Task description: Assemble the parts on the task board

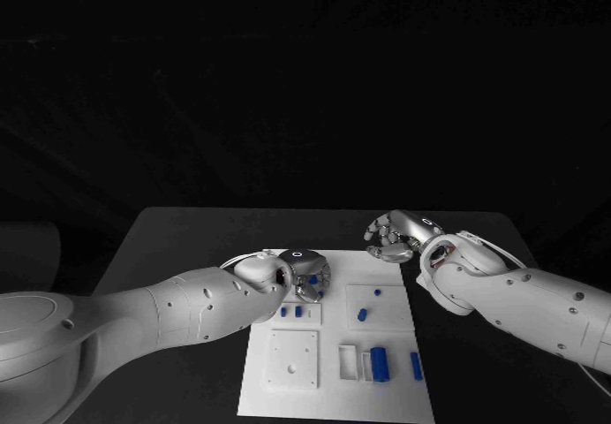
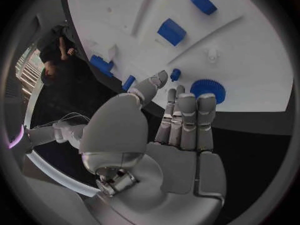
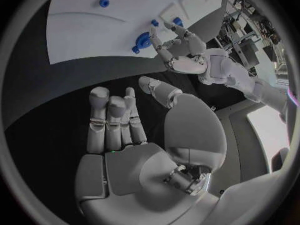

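Note:
The white task board (image 1: 397, 402) lies mid-table. My left hand (image 1: 296, 272) hovers over its far left corner with fingers apart and nothing in them. Just beyond those fingertips (image 2: 187, 102) lies a blue toothed wheel (image 2: 209, 90), with a small blue peg (image 2: 175, 74) beside the thumb. The right wrist view shows the same wheel (image 3: 143, 39) under the left hand (image 3: 181, 49). My right hand (image 1: 394, 235) hangs over the black table past the board's far right corner, its fingers (image 3: 112, 120) loosely spread and holding nothing.
Nearer on the board are two small blue blocks (image 1: 290, 311), a blue piece (image 1: 362, 313), a long blue bar (image 1: 378, 360) beside two white frames and a slim blue bar (image 1: 415, 365). A white square plate (image 1: 293, 358) lies at the near left.

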Robot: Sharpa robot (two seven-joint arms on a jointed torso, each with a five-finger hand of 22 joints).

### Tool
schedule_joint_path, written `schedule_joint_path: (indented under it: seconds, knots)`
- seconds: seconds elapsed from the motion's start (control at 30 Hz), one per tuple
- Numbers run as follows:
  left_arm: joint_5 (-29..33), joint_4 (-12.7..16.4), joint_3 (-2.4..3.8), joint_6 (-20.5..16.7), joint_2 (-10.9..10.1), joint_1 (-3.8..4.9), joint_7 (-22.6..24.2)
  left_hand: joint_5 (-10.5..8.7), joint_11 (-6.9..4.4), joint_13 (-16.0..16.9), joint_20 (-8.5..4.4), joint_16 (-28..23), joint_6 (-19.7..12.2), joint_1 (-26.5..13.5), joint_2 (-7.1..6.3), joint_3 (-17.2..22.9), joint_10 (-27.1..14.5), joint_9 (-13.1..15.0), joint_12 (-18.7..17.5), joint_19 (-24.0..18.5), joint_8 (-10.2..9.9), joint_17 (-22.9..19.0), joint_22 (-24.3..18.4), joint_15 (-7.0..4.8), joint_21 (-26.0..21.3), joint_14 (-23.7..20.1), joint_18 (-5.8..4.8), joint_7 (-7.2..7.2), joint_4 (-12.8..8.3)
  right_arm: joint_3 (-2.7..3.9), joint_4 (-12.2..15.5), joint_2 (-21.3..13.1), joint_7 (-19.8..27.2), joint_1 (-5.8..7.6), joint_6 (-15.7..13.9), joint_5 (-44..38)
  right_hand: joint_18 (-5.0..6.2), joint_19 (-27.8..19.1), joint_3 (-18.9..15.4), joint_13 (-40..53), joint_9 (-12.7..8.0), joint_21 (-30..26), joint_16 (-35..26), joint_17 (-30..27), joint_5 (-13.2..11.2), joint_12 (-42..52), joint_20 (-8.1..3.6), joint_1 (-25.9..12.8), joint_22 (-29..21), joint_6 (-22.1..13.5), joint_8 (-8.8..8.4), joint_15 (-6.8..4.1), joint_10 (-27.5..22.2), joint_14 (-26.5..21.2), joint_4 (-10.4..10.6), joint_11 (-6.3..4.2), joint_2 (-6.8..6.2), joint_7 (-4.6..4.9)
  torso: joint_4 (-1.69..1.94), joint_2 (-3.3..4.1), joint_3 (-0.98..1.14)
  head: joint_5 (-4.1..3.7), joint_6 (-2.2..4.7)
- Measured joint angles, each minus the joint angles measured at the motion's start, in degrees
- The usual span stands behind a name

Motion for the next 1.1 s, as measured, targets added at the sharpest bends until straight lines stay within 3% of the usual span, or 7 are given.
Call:
schedule_joint_path:
  seconds: [0.47, 0.9, 1.1]
  knots:
    - [-0.4, -1.9, -0.04, 0.1, 1.0, -1.09, -0.4, 0.00, 0.13, -0.3, 0.12, 0.0, 0.3, -0.7, 0.83, 0.2, 1.0, -0.2, 0.0, 0.1, 0.2, 0.1, 0.0, 0.10, 0.2, 0.1, 0.00, 0.29, 0.2, 0.00, 0.4, -0.1, 0.0, 0.00, 0.0, 0.0, 0.00, -0.1, 0.0, 0.0, 0.0, 0.0, 0.0, 0.0, 0.0, 0.0, 0.09, 0.0, 0.0, -0.2, 0.00, 0.00, 0.0, 0.0, 0.0, 0.00, 0.00, 0.16, -0.02, -0.02, 0.04, -0.30, -0.12]
    - [-0.4, -3.2, 0.27, -0.3, 1.9, -1.57, -0.3, 0.00, -0.10, -0.4, 0.22, 0.2, 1.1, -1.1, 2.25, 0.3, 3.7, -0.4, 1.1, 0.2, 0.7, 0.2, 0.1, 0.12, 0.4, 0.1, 0.01, 0.89, 0.3, 0.00, 0.6, -0.2, 0.0, 0.00, 0.0, 0.0, 0.01, -0.2, 0.0, 0.0, 0.0, 0.0, 0.0, 0.0, 0.2, 0.0, 0.19, 0.0, 0.0, -0.3, 0.00, 0.00, 0.0, 0.0, 0.0, 0.00, 0.00, 0.13, -0.01, -0.04, 0.04, -0.32, -0.20]
    - [-0.4, -3.9, 0.37, -0.8, 2.3, -1.77, -0.2, 0.00, -0.18, -0.3, 0.23, 0.2, 1.1, -1.1, 2.27, 0.3, 3.8, -0.5, 1.3, 0.2, 0.7, 0.2, 0.1, 0.11, 0.4, 0.1, 0.02, 0.88, 0.3, 0.00, 0.7, -0.3, 0.0, 0.00, 0.0, 0.0, 0.00, -0.2, 0.0, 0.0, 0.0, 0.0, 0.0, 0.0, 0.2, 0.0, 0.19, 0.0, 0.0, -0.3, 0.00, 0.00, 0.0, 0.0, 0.0, 0.00, 0.00, 0.13, -0.02, -0.01, 0.04, -0.35, -0.21]
